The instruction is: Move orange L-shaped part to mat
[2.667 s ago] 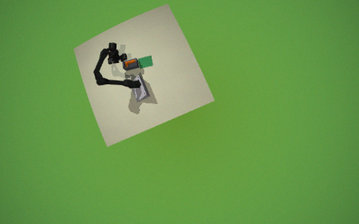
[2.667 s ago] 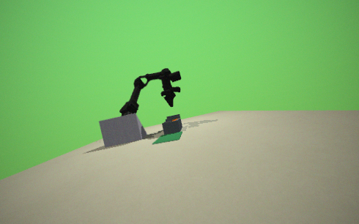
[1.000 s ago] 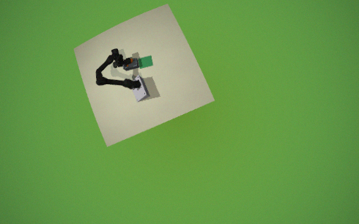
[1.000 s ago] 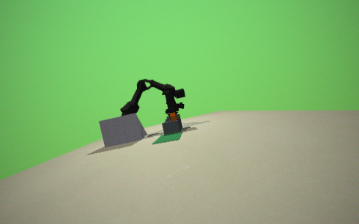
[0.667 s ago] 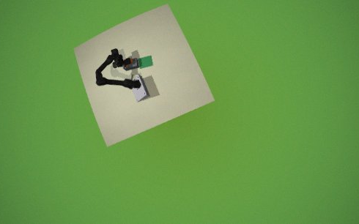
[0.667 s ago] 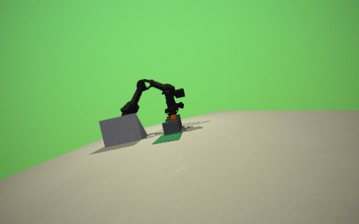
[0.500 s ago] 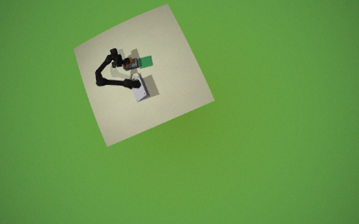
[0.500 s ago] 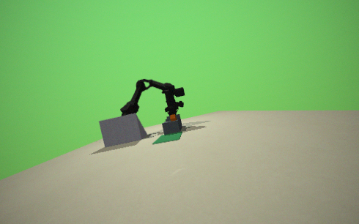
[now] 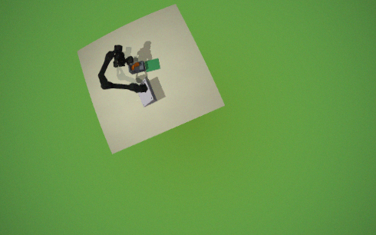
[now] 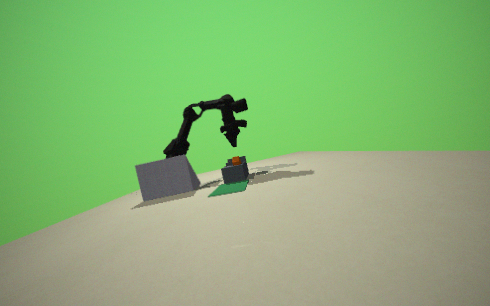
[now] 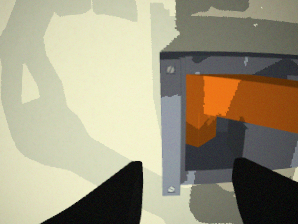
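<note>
The orange part (image 9: 134,67) (image 10: 236,160) (image 11: 220,95) is tilted in the pocket of the grey tray (image 9: 142,67) (image 10: 234,175) (image 11: 171,130). Its L-shaped end sits low in the pocket at the left of the wrist view. Its other end stands up above the rim and runs out of that view on the right. The green mat (image 9: 153,64) (image 10: 229,188) lies against the tray's far side from the arm's wrist. My gripper (image 10: 234,145) (image 11: 188,170) is partly open and empty, and hangs above the tray, clear of the part.
The pale grey base block (image 9: 146,97) (image 10: 167,179) carries the arm and stands near the tray. The tray's walls stand up around the pocket, with screws (image 11: 170,69) at the corners of its rim. Shadows of the arm fall across the table and tray.
</note>
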Robot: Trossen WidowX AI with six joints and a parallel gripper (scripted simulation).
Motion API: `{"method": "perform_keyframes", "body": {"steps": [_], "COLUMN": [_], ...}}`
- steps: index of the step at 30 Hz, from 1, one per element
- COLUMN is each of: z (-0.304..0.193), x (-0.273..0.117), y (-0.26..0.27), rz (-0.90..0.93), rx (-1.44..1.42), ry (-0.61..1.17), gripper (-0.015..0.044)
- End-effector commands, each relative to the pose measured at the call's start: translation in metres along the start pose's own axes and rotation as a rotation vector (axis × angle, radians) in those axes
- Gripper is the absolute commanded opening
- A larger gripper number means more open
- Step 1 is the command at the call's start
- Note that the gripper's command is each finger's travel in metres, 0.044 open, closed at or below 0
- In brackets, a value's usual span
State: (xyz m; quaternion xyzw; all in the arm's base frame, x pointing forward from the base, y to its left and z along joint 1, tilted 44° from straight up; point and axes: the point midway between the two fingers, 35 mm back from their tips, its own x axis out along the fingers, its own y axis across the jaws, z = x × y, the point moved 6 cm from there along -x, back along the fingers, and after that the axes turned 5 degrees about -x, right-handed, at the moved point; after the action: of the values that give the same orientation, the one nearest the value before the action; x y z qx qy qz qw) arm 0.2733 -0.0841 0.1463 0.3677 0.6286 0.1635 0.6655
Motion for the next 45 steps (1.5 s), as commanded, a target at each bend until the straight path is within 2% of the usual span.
{"method": "perform_keyframes", "body": {"steps": [1,24,26,28,45], "z": [0.0,0.0,0.0,0.001,0.004], "x": [0.0,0.0,0.0,0.0,-0.004], "y": [0.0,0.0,-0.002,-0.006,-0.071], "rz": [0.0,0.0,-0.001,-0.002,0.001], "rx": [0.0,0.0,-0.042,-0.14,-1.523], "ry": [0.0,0.0,0.0,0.0,0.01], "gripper": [0.018,0.018,0.0233,0.028,0.028]}}
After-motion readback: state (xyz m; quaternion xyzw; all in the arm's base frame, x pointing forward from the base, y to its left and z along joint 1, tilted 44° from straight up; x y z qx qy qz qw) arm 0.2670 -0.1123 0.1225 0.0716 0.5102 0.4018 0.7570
